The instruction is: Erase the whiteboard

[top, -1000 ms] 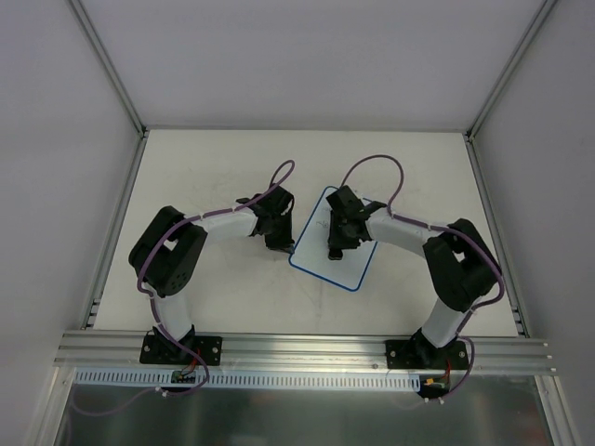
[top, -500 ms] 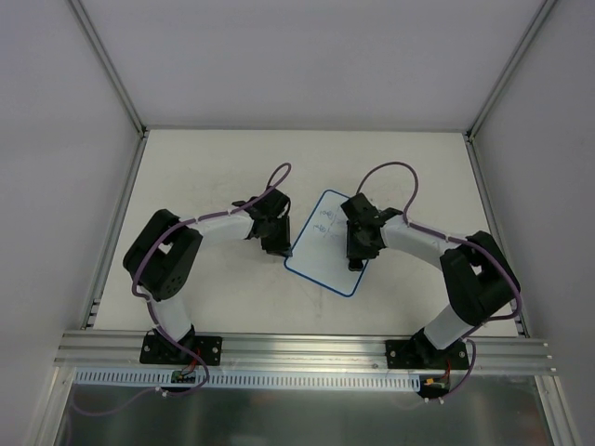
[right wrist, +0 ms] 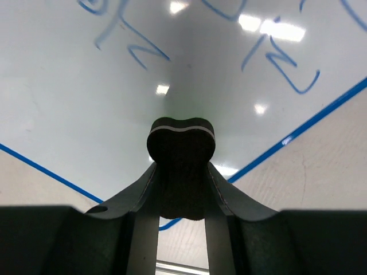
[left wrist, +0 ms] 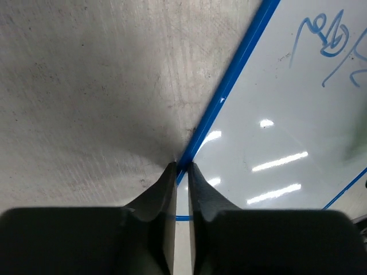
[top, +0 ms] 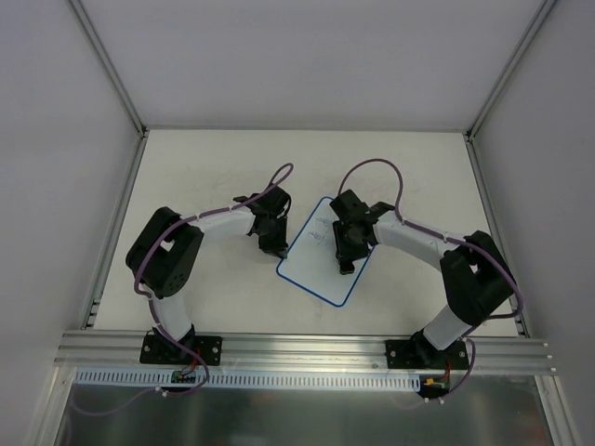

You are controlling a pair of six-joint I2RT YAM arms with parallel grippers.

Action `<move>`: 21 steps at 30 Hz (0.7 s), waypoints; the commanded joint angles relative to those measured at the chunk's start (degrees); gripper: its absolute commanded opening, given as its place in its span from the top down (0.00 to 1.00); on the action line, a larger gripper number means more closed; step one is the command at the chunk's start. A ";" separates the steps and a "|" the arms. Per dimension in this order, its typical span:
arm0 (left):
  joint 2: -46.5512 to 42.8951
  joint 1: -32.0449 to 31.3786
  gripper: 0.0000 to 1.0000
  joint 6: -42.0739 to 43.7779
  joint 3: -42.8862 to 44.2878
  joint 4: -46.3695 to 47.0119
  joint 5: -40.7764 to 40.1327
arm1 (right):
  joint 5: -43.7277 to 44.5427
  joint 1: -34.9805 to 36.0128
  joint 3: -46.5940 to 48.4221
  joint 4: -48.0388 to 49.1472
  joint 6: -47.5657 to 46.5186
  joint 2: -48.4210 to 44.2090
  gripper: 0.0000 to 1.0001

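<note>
Off-white scuffed desk (top: pixel 214 167), plain grey walls (top: pixel 297 56) on three sides, aluminium rail (top: pixel 307 348) along near edge.

Only writing in view: blue handwritten scrawl (left wrist: pixel 330 40) on whiteboard (top: pixel 311 271). Loose loops and zigzags, not readable as words. More of same in right wrist view, equally illegible.

Whiteboard: small, flat on desk, roughly mid-desk, turned diagonal with one corner toward far edge and one toward near edge. Thin blue rim, rounded corners, glossy white face with lamp glare. Scrawl bunched in far half, near half blank.

Left gripper (left wrist: pixel 182 167): tips down at blue rim on board's left side, jaws a narrow slit apart. Clamped on rim or not: can't tell.

Right gripper (right wrist: pixel 181 172): closed on dark felt eraser (right wrist: pixel 181 140) with thin pale stripe near its top, held just above board face close to right-hand rim.
</note>
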 commanded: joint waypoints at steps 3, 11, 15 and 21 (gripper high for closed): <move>5.92 0.24 1.00 2.61 -4.20 -4.19 -6.26 | 1.83 1.53 11.25 -0.98 -2.80 6.10 1.00; 5.13 0.24 1.00 2.08 -6.23 -4.28 -6.52 | 3.67 4.61 22.85 -0.89 -1.93 18.24 1.00; 4.95 0.15 1.00 2.17 -6.49 -4.28 -6.52 | 4.29 4.79 26.45 -0.89 -2.19 22.90 1.00; 4.78 0.24 1.00 1.99 -7.19 -4.19 -6.52 | 8.86 3.65 26.56 -1.76 -2.46 25.99 1.00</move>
